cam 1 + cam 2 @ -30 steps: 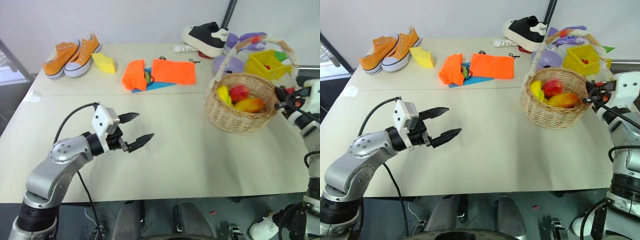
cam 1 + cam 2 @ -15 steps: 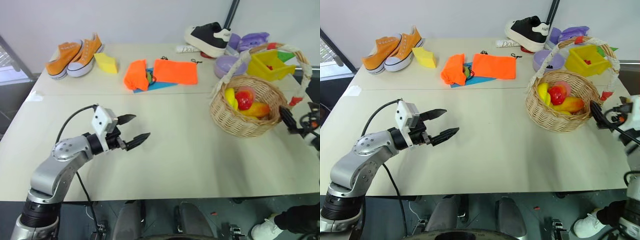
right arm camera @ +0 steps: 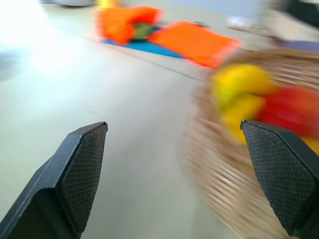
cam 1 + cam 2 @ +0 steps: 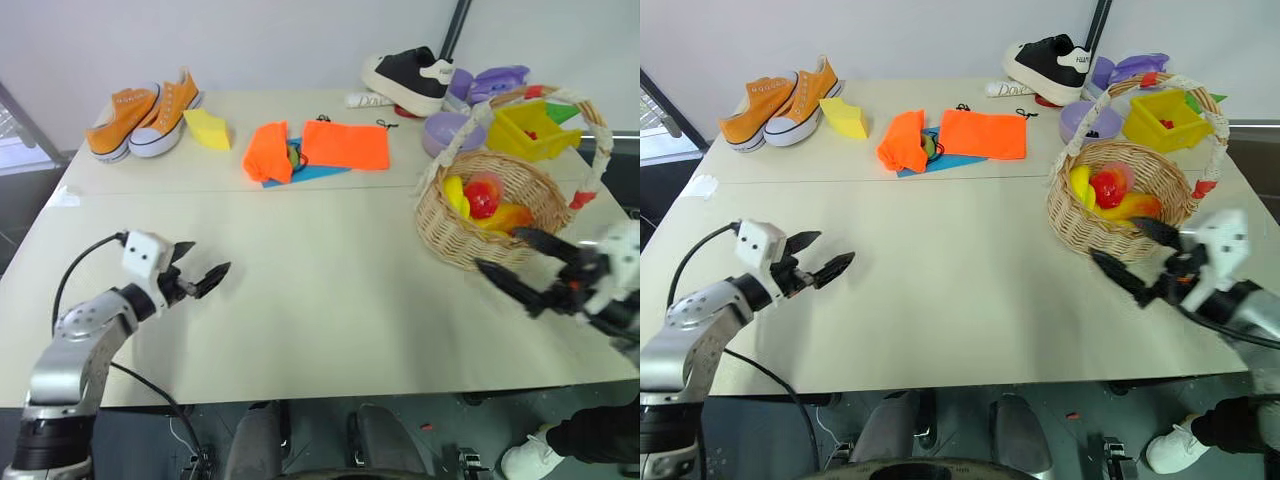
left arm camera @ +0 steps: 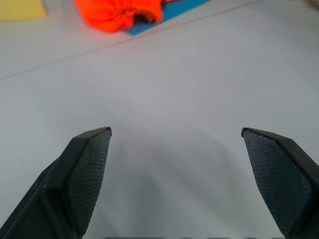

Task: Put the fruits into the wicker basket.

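fruits (image 4: 484, 203) inside wicker basket (image 4: 455, 232), desk's right edge | my right gripper (image 4: 512, 261) wide, empty, just beside basket | my left gripper (image 4: 203, 265) wide, empty, near left edge

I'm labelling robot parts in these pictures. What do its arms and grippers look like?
Silver-grey metal arms with black joints and a white box at each wrist. The left gripper and right gripper each have two black pointed fingers with cross-hatched pads. A black cable loops along the left arm.

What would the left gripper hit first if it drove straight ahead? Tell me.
Probably nothing nearby: the left gripper points across bare table. The crumpled orange cloth lies far ahead and off to one side, though depth is unclear.
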